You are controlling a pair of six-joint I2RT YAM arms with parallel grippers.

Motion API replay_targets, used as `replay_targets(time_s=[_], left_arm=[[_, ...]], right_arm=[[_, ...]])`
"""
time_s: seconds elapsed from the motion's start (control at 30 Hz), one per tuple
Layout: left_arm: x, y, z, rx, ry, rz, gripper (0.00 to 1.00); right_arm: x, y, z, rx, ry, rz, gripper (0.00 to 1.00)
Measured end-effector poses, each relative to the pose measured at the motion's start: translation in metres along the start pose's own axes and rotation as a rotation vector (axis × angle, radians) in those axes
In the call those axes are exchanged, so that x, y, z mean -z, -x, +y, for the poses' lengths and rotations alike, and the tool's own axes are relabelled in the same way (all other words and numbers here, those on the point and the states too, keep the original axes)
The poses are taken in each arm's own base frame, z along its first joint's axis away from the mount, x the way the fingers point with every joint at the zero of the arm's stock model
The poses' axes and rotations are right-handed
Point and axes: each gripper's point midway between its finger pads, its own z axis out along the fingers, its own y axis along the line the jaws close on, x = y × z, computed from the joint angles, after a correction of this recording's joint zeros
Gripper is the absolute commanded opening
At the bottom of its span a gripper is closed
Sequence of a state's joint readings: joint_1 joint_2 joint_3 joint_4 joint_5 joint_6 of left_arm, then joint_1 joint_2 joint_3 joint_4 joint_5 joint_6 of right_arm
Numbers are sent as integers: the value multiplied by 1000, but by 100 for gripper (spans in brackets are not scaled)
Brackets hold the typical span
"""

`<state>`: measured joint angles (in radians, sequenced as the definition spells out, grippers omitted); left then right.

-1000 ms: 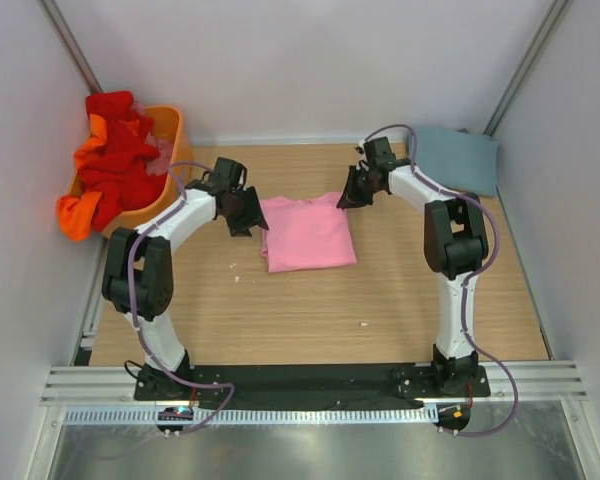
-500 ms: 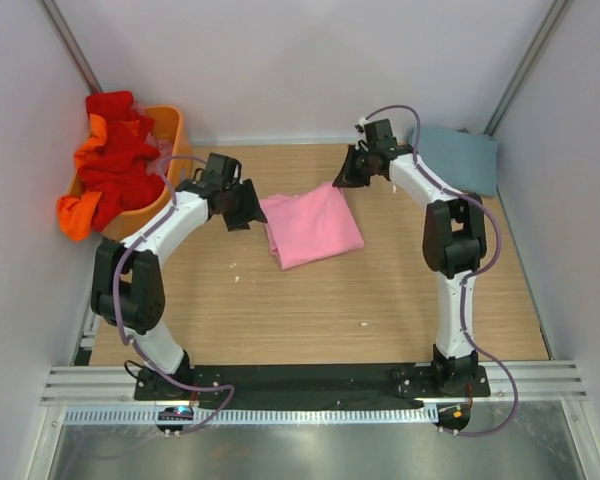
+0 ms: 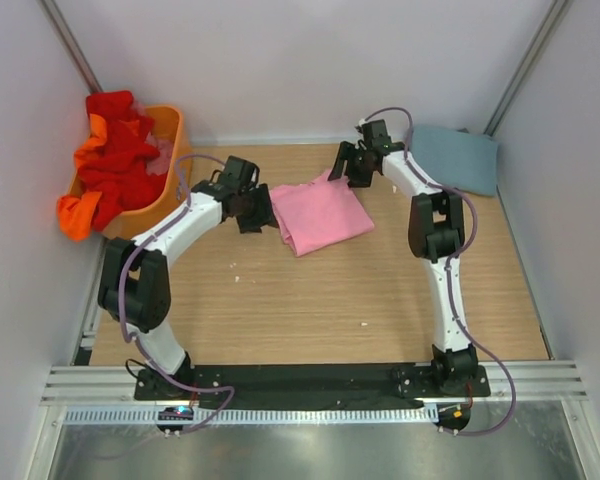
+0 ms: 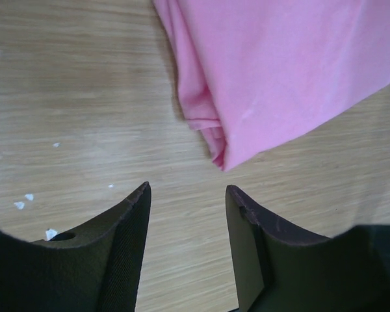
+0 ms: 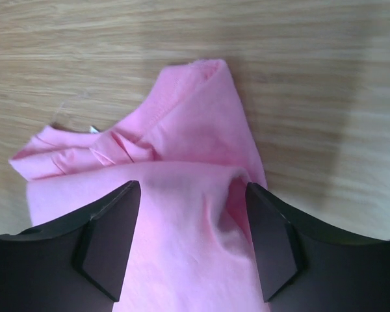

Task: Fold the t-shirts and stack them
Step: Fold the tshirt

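A folded light pink t-shirt (image 3: 325, 212) lies skewed on the wooden table, its collar end toward the back. My right gripper (image 3: 340, 174) hovers over its far corner; in the right wrist view its jaws (image 5: 192, 193) stand open astride a raised pucker of the pink cloth (image 5: 182, 130), not pinching it. My left gripper (image 3: 265, 217) sits just left of the shirt's near-left corner, open and empty (image 4: 187, 195), with the shirt's folded corner (image 4: 273, 78) a short way ahead of its fingertips. A folded grey-blue t-shirt (image 3: 456, 158) lies at the back right.
An orange plastic basket (image 3: 170, 135) at the back left holds heaped red shirts (image 3: 115, 155), and an orange one (image 3: 75, 215) hangs over its near side. White walls close in the table on the left, back and right. Small white crumbs (image 4: 26, 201) dot the wood.
The right gripper, shut on the pink shirt's far corner, has opened and let it go. The shirt has slid and turned toward the back right; the left gripper followed to the right.
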<state>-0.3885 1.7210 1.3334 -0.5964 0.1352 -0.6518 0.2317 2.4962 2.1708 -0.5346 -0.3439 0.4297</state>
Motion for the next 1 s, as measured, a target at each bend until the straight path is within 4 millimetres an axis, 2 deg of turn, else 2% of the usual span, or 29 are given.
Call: replay_targets(time_s=[0.1, 0.2, 0.37, 0.43, 0.5, 0.53, 0.63, 0.7, 0.73, 0.8, 0.87, 1.0], left_arm=[[-4, 11, -17, -26, -14, -23, 51], [-10, 33, -28, -39, -10, -66, 49], [-35, 75, -37, -65, 0, -121, 44], [-50, 83, -36, -69, 10, -118, 41], [-63, 82, -31, -62, 22, -99, 41], [-67, 79, -29, -59, 28, -86, 41], [-75, 53, -15, -43, 54, -40, 43], [-74, 25, -6, -36, 68, -2, 48], [-72, 10, -3, -30, 76, 21, 50], [-66, -16, 0, -20, 78, 47, 60], [-60, -36, -1, -8, 62, 52, 67], [-53, -61, -10, 0, 30, 56, 69]], right_arm=[[24, 1, -13, 26, -123, -15, 75], [67, -1, -16, 53, -203, -50, 76], [144, -3, 3, 82, -211, -145, 76], [159, -9, 6, 88, -203, -168, 76], [161, -27, 2, 83, -206, -164, 75], [159, -38, -4, 78, -212, -148, 74], [143, -94, -31, 53, -243, -53, 74], [135, -134, -51, 30, -281, 35, 73], [135, -144, -56, 22, -294, 60, 74], [134, -151, -60, 19, -304, 76, 74], [132, -143, -58, 27, -297, 45, 75], [125, -129, -56, 38, -292, 7, 75]])
